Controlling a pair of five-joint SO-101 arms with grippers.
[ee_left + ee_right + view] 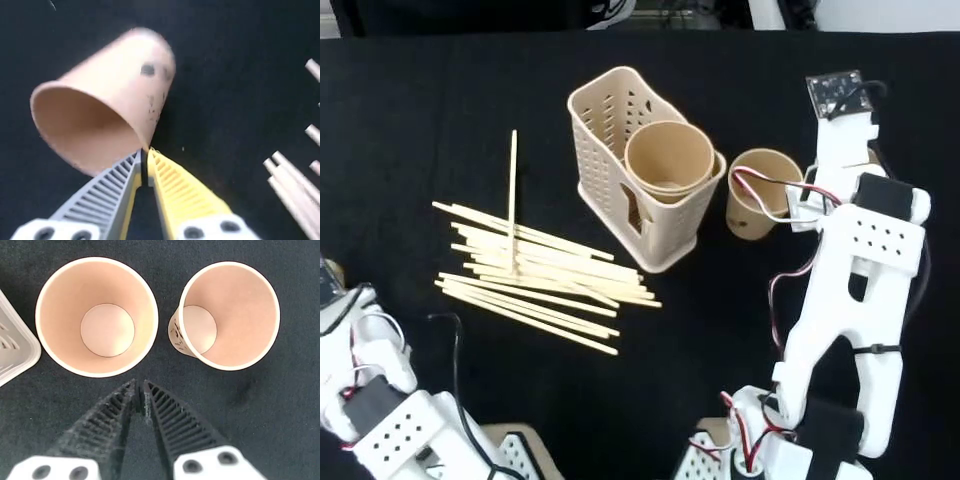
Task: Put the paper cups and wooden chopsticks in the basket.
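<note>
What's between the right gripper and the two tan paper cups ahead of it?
Only bare black cloth, seen in the right wrist view. The right gripper sits short of both upright tan paper cups.

Black-draped table with a thin strip of room behind it

A matte black cloth covers the table (410, 90) across almost the whole high view, and up close its weave looks fine and speckled. Along the top edge, a white surface (890, 12) sits at the upper right and dark shapes (470, 12) fill the upper left.
</note>
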